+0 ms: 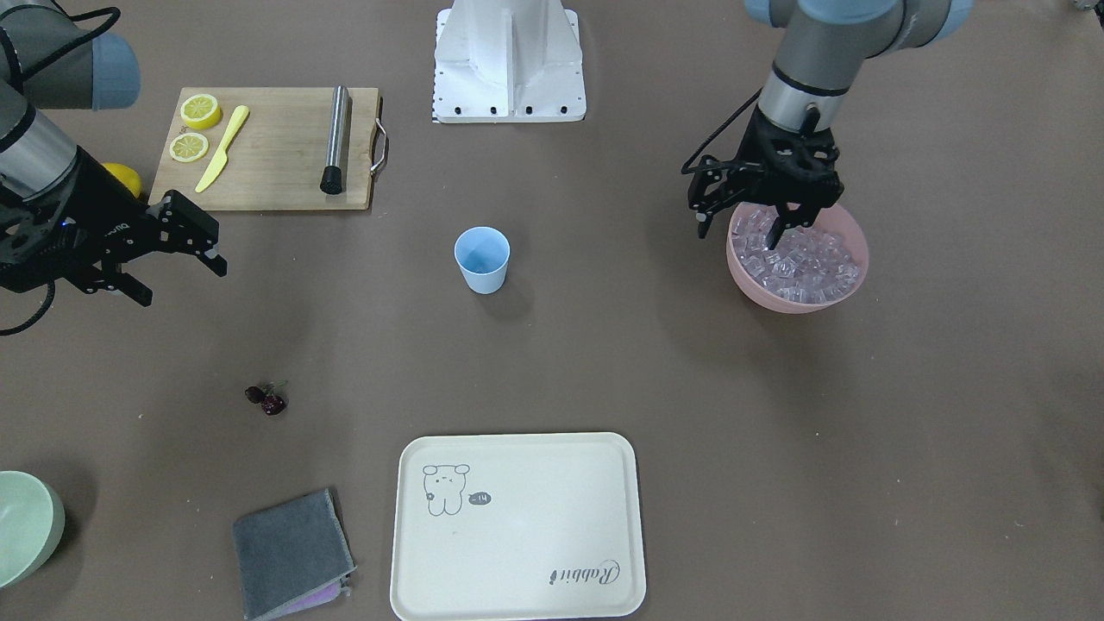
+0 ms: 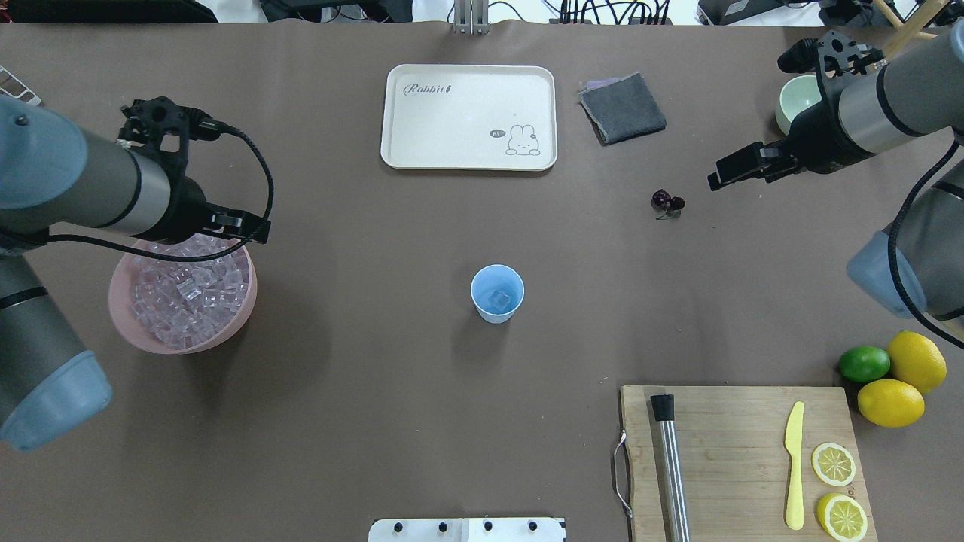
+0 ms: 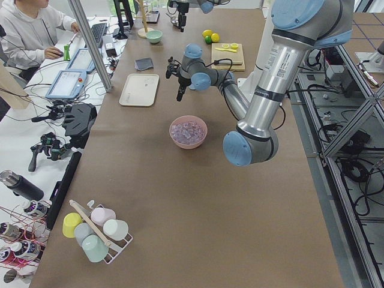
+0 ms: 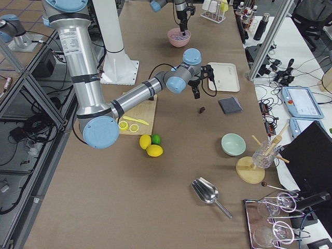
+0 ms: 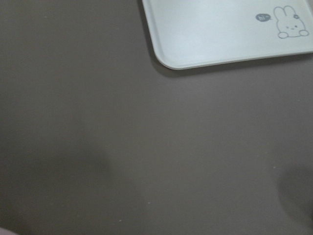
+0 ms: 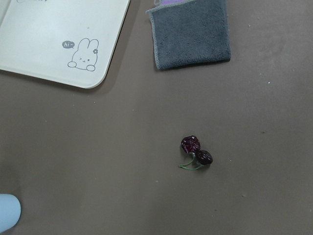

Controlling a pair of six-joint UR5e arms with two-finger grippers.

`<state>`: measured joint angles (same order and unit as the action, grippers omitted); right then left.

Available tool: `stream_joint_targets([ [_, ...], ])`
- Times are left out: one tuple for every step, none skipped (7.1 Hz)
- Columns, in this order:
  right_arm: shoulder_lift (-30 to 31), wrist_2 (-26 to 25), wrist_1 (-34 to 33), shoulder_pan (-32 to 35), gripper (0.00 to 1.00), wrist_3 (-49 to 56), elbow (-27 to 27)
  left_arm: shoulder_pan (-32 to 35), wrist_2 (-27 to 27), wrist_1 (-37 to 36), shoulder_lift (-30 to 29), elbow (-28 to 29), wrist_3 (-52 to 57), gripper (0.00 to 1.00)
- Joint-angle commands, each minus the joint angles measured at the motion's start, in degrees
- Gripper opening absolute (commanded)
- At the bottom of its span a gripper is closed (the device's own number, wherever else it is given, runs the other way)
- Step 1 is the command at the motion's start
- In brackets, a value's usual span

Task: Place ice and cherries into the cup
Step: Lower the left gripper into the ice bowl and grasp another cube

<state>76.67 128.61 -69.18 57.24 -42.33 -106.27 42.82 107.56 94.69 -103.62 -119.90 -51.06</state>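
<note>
Many clear cubes of ice (image 1: 802,259) lie heaped in the pink bowl (image 1: 759,289), and one cube already sits at the bottom of the cup (image 2: 497,293). The cup stands upright in the middle of the table (image 2: 361,391), well apart from both the bowl and the cherries (image 6: 196,152). The cherries lie on the bare table on the robot's right side.

We judge the cubes to be hard, light and slick, so a pinch on a corner would likely squirt one away. We would take a single cube from the top of the heap, with the fingers flat against two opposite faces. The cherries look small, soft and ready to roll, and their stems are thin. We would close gently around one fruit, or where the stems meet, and let the other hang.

We see the left gripper (image 1: 739,235) above the bowl's rim on the cup side, its jaws spread wide. One finger is over the ice, and we make out nothing between the fingers. The side views suggest it hangs clear of the cubes. The right gripper (image 1: 179,280) is also wide apart and empty, near the cherries but not touching them.
</note>
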Motion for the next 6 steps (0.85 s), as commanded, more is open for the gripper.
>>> stream_joint_targets([
  [-0.38, -0.38, -0.08, -0.37, 0.99, -0.03, 0.28, 1.99, 2.9, -0.21, 3.95, 1.22, -4.1, 0.91],
  [-0.29, -0.38, 0.01, -0.37, 0.99, -0.03, 0.1, 2.09, 2.92, -0.2, 4.12, 2.3, -3.62, 0.9],
  [-0.29, -0.38, 0.01, -0.37, 0.99, -0.03, -0.16, 1.74, 2.65, 0.06, 3.26, 3.79, -2.83, 0.87],
  [-0.2, -0.38, 0.01, -0.37, 0.99, -0.03, -0.25, 1.82, 0.39, 0.23, 3.16, 3.8, 5.45, 0.83],
  [-0.29, -0.46, 0.01, -0.37, 0.99, -0.03, 0.1, 1.82, -0.68, 0.41, 3.16, 3.97, 13.45, 0.81],
  [-0.29, -0.46, 0.1, -0.37, 0.99, -0.03, 0.19, 1.74, -0.69, 3.81, 3.25, 6.24, 15.53, 0.77],
])
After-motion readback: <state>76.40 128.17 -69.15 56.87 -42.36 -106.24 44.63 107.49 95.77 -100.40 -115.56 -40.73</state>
